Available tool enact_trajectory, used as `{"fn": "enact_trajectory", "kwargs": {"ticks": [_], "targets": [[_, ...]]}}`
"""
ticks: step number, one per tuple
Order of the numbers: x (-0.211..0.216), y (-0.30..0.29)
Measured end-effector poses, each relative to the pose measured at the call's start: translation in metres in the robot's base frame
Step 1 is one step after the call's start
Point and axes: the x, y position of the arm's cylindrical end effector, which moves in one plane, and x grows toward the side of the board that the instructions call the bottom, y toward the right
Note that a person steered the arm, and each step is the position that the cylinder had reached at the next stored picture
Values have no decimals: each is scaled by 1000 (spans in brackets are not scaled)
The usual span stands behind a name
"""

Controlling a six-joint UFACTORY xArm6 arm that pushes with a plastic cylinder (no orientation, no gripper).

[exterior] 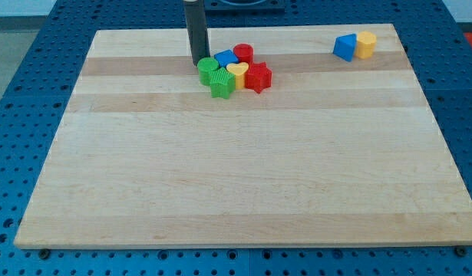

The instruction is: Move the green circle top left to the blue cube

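Note:
The green circle [208, 69] lies near the board's top centre, at the left end of a tight cluster. The blue cube [226, 59] sits just to its upper right, touching it. My tip [196, 62] stands just above and left of the green circle, right at its edge. A green star [222, 83] lies below the circle. A yellow heart [236, 73], a red star [257, 77] and a red cylinder [243, 54] complete the cluster.
A blue triangular block [344, 47] and a yellow block [365, 44] sit together at the view's top right. The wooden board [243, 184] rests on a blue perforated table.

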Motion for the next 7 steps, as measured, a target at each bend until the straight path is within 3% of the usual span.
{"fn": "enact_trajectory", "kwargs": {"ticks": [3, 5, 7], "targets": [[11, -40], [65, -11], [13, -3]]}}
